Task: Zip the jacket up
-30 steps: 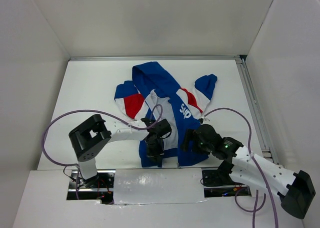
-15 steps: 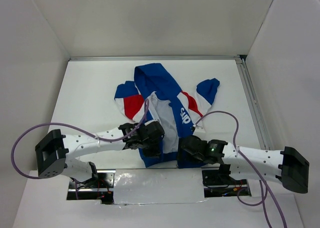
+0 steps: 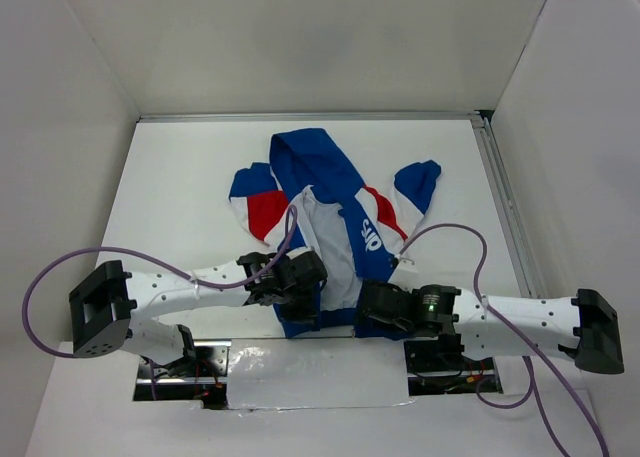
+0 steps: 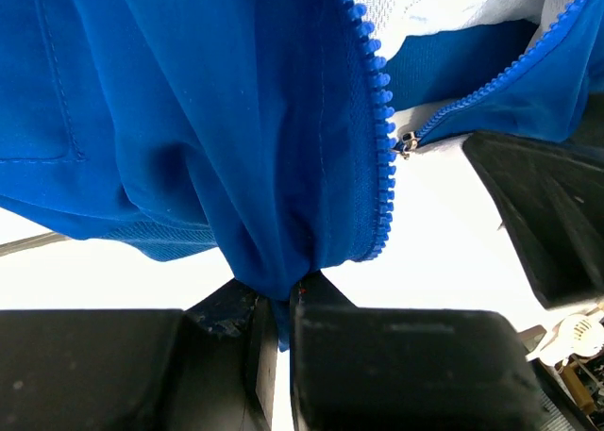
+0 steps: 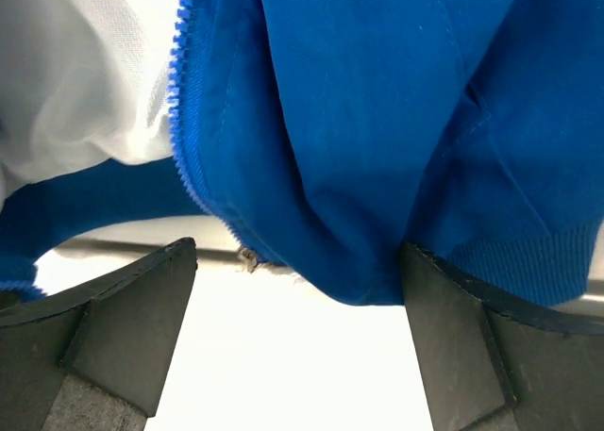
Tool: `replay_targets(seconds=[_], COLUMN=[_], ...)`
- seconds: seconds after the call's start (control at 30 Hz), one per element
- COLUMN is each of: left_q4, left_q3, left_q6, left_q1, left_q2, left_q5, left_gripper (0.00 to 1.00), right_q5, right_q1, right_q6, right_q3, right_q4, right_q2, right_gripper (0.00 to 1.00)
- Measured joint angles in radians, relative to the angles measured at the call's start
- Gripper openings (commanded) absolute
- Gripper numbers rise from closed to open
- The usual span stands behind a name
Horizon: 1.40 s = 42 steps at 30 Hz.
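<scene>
The royal-blue jacket (image 3: 335, 192) lies unzipped on the table, hood away from me, white lining showing between its front edges. My left gripper (image 3: 301, 299) is shut on the bottom hem of the jacket's left front (image 4: 236, 148), just beside the zipper teeth (image 4: 379, 139). A small metal zipper part (image 4: 407, 144) sits at the foot of the other tooth row. My right gripper (image 5: 297, 356) is open at the right front's bottom corner. The blue hem (image 5: 377, 167) hangs between its fingers (image 5: 123, 327), against the right one. A small metal piece (image 5: 249, 258) shows at the zipper's lower end.
The table's near edge (image 3: 330, 339) lies right under both grippers. A metal rail (image 3: 505, 217) runs down the right side, and white walls close in the table. Purple cables (image 3: 150, 267) loop over both arms.
Both arms have stretched out along the near edge. The left gripper keeps its hold on the hem. The right gripper has moved over to the right hem corner.
</scene>
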Motion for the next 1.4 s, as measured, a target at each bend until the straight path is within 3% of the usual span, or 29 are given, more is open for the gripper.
replay_targets(seconds=[0.43,0.63,0.77,0.97,1.17,1.4], left_q4=[0.007,0.012,0.067,0.175,0.290,0.375], left_q3=[-0.005,-0.019,-0.042,-0.051,0.029,0.143], left_q6=[0.001,0.001,0.019,0.090,0.191,0.296], left_q1=[0.000,0.000,0.021,0.161,0.312,0.432], left_q2=[0.000,0.002,0.034,0.203,0.329,0.425], left_q5=[-0.002,-0.004,0.005,0.038,0.195,0.195], left_gripper=[0.00,0.00,0.00,0.00,0.00,0.00], right_q5=[0.010,0.007,-0.021,-0.098,-0.138,-0.141], right_q1=[0.034,0.013,-0.099,-0.314,-0.539,-0.673], right_q6=[0.137,0.080,-0.018,-0.197,-0.405,-0.595], right_q3=[0.014,0.009,0.006,0.004,0.102,0.255], right_q4=[-0.122,-0.102,-0.030,0.112,0.265,0.376], right_q2=[-0.053,-0.113,-0.019,0.172,0.363,0.522], right_gripper=[0.94,0.93,0.89,0.85,0.85,0.98])
